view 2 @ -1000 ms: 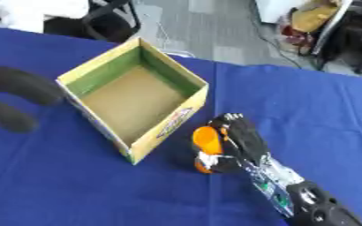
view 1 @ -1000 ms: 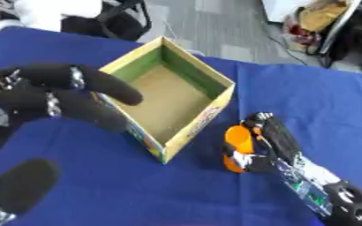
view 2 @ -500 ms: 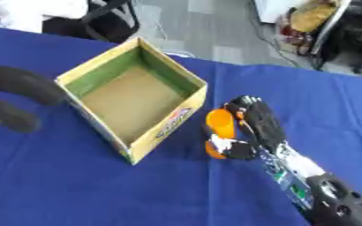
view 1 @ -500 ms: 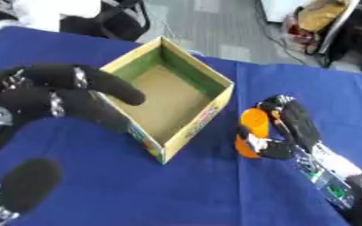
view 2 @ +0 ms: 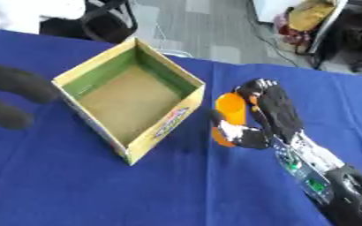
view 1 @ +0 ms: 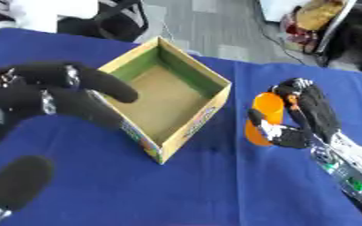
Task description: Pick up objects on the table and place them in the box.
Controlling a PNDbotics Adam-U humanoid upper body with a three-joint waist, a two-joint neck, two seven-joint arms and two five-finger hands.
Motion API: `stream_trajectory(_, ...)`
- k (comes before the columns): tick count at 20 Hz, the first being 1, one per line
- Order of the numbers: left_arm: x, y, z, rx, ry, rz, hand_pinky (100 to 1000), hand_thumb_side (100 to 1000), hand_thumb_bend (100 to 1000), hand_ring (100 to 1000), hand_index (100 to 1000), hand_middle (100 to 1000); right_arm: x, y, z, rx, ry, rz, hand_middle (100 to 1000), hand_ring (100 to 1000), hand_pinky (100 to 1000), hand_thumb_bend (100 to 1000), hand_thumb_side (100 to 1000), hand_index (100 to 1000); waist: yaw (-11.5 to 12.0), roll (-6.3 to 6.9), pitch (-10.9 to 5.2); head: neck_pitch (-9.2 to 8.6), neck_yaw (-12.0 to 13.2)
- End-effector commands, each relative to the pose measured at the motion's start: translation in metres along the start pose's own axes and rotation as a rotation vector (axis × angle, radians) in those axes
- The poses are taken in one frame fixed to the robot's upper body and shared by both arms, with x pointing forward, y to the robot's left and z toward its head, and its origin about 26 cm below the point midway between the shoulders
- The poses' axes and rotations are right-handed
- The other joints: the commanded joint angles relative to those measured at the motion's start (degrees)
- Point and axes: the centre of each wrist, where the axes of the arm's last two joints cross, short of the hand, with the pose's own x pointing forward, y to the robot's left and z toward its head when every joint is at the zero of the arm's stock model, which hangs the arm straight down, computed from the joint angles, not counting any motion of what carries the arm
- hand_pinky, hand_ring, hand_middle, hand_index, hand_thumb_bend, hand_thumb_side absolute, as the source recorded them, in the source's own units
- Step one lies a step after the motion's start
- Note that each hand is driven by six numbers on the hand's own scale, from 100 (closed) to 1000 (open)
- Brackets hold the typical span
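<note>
At the left, the robot's left hand (view 1: 37,95) hangs over the blue table (view 1: 215,194) with its fingers relaxed and spread, grasping nothing; its fingertips reach up to the near-left wall of the box (view 1: 172,98), and whether they touch it cannot be told. The box is an open cardboard one with green inner walls and a bare brown floor, standing cornerwise on the cloth. Just right of the box, apart from its wall, an orange cylindrical object (view 1: 263,117) is held upright above the cloth. The right hand (view 2: 265,115), reaching in from the near right, has fingers and thumb curled around this orange object, grasping it.
</note>
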Motion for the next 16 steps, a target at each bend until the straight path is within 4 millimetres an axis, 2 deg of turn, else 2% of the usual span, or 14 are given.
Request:
stream_trajectory(1,0.004,0.009,-0.001,-0.218,-0.179,-0.185,832,935,100,806,827,823,-0.003,-0.022,-0.012,-0.043,-0.033,0.033,100,100,100,100,1000,160,0.2,0.18,-1.10,-0.53,-0.6)
stream_trajectory(13,0.006,0.019,-0.009,-0.151,-0.201,-0.159,831,916,100,813,825,827,-0.002,-0.043,-0.024,-0.088,-0.064,0.053,100,100,100,100,1000,158,2.8,-1.43,-0.68,-1.25,-3.7)
stream_trajectory(16,0.006,0.021,-0.010,-0.137,-0.204,-0.155,832,913,100,814,824,828,-0.002,-0.048,-0.026,-0.102,-0.070,0.062,100,100,100,100,1000,158,3.8,-2.02,-0.56,-2.10,-4.8)
